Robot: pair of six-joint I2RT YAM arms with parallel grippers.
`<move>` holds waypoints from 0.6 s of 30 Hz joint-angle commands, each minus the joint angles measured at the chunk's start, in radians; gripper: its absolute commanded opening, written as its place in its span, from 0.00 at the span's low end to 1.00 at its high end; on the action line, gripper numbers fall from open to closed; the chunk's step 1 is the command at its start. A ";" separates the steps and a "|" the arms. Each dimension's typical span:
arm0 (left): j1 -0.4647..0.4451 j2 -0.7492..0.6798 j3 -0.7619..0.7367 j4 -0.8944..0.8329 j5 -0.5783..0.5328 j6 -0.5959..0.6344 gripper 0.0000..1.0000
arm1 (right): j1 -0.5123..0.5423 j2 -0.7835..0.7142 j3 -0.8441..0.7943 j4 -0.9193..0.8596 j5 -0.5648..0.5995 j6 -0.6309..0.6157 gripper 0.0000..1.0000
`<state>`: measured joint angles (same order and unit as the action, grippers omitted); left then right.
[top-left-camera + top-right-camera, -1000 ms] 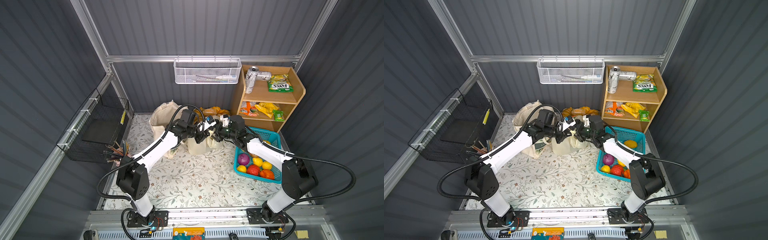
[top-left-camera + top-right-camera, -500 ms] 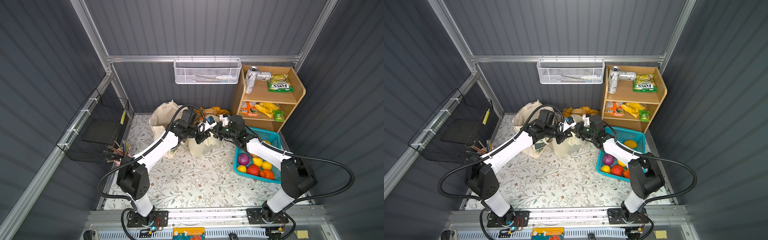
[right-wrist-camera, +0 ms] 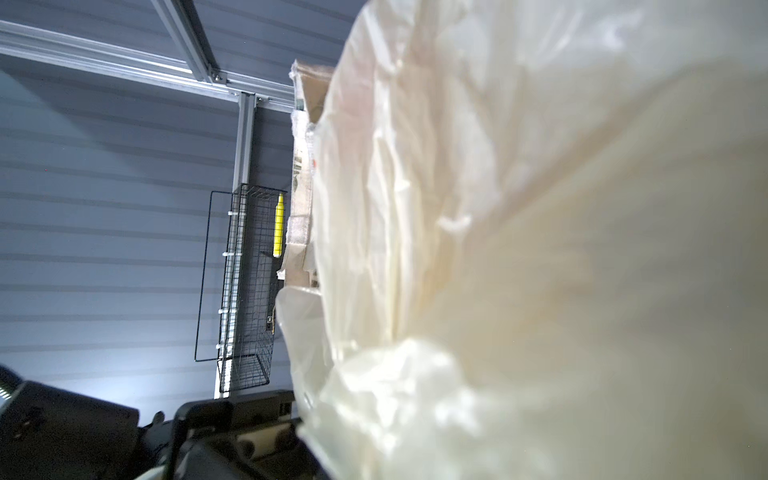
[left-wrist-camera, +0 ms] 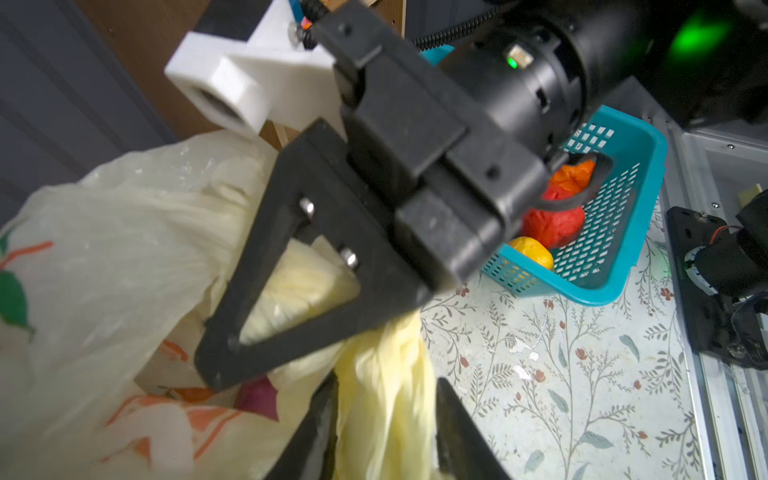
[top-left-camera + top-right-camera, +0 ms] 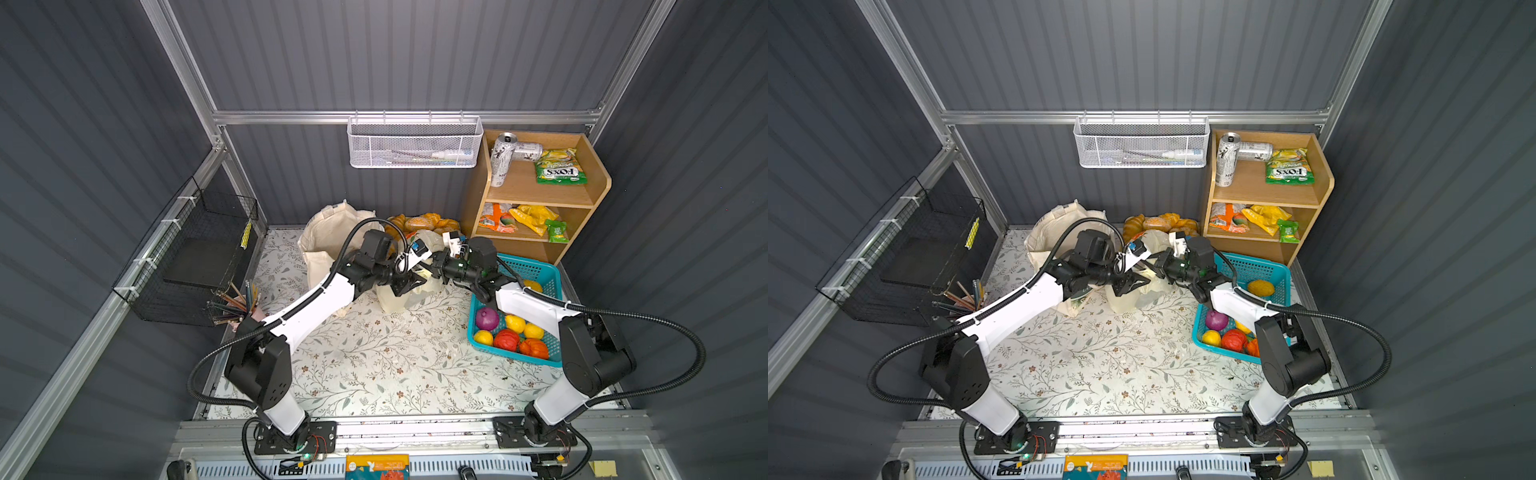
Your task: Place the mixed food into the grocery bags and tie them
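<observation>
Right wrist view is mostly blanked by the plastic bag (image 3: 540, 249) — right hand (image 5: 422, 272) pinches it (left hand (image 4: 384, 424) spread, fingertips cropped).

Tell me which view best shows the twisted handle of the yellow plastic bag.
The left wrist view: the twisted handle runs from the shut right gripper to between the left gripper and its parted jaws. Both top views show the bag small, its handle hidden by grippers. The right wrist view shows mostly blurred plastic.
</observation>
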<state>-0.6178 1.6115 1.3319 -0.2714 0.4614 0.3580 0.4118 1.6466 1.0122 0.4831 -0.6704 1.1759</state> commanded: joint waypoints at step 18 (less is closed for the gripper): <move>0.083 -0.080 -0.092 0.286 -0.019 -0.273 0.67 | -0.111 -0.008 -0.184 0.402 -0.324 -0.015 0.00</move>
<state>-0.5301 1.5024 1.2324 0.0277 0.4183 0.1139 0.3065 1.6463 0.8368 0.7898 -0.9257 1.1736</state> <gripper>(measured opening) 0.664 0.041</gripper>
